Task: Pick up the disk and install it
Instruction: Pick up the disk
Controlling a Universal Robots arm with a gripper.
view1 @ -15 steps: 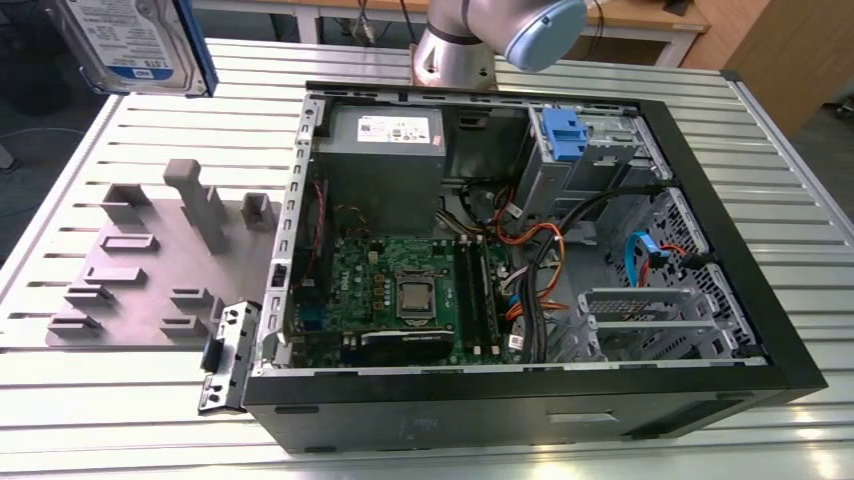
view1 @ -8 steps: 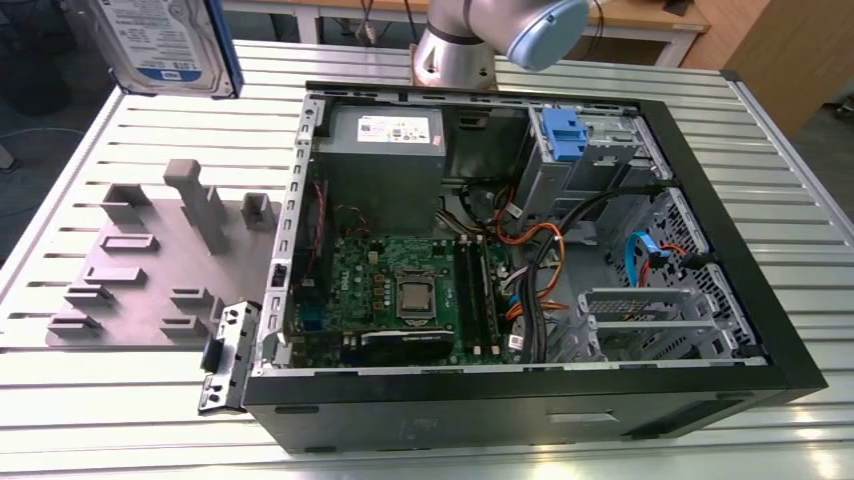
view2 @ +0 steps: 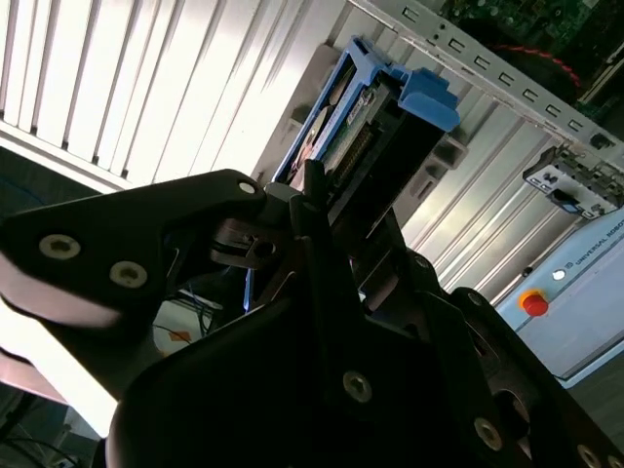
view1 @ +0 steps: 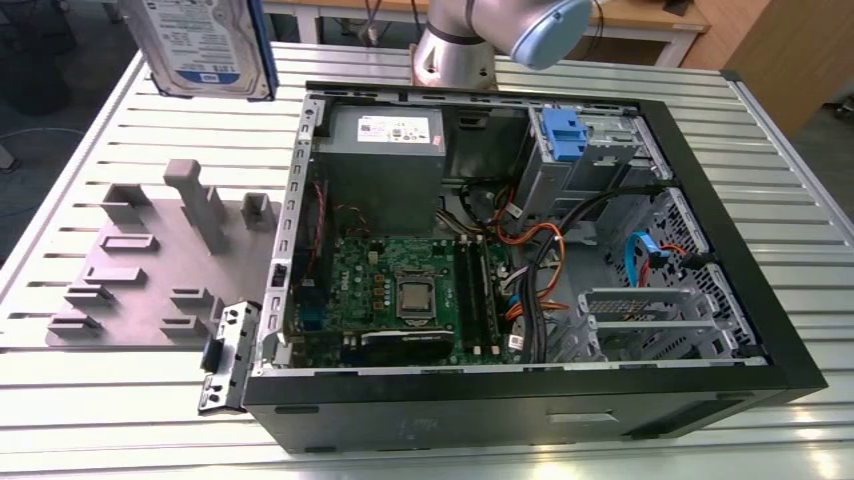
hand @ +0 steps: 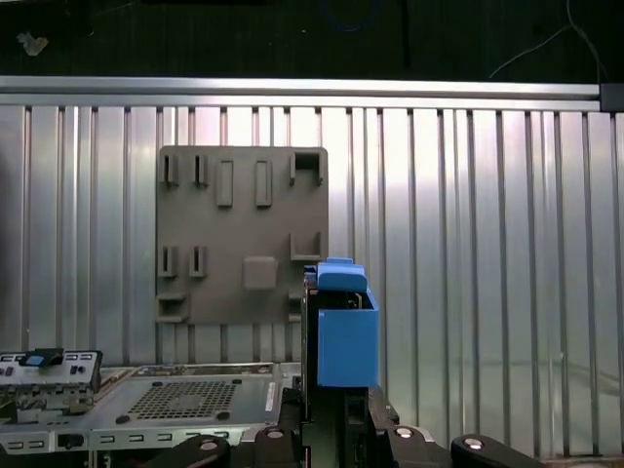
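Aloft, disk (view1: 200, 45) upright, long axis near vertical

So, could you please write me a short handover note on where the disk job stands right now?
Gripper: shut on the disk.
Disk: held up in the air, off the grey fixture plate and outside the open computer case, towards the exterior view's left.
Done: the pick-up.
Left: the install. The disk is not yet in the drive cage inside the case.
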